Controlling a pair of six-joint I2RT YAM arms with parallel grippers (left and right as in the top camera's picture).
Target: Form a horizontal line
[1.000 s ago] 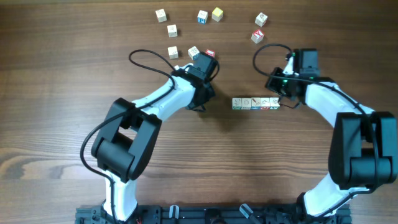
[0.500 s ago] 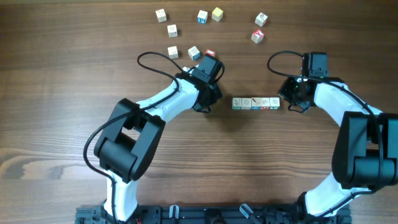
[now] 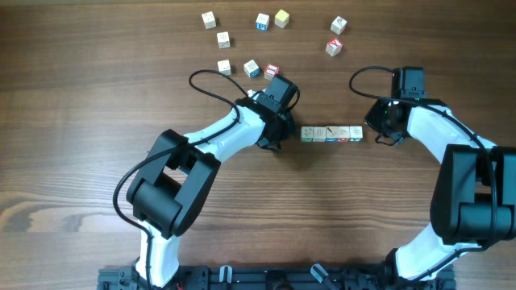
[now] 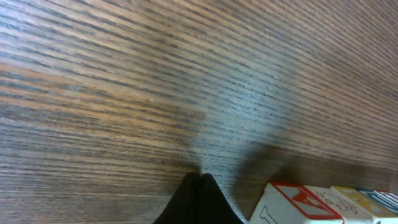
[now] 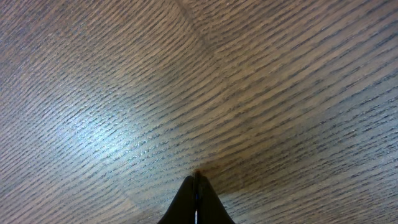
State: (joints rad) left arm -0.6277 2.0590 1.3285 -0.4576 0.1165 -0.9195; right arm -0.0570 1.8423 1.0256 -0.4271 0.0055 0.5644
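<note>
Robotics lab tabletop, wood-grain table (image 3: 64, 161), left arm (image 3: 218, 137), right arm (image 3: 435, 133)

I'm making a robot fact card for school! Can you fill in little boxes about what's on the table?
row: horizontal line of small wooden cubes, side by side
extras: loose cubes scattered beyond the row
left gripper: shut, holding nothing, by the row's left end
right gripper: shut, holding nothing, near the row's right end
table: brown wood
</note>
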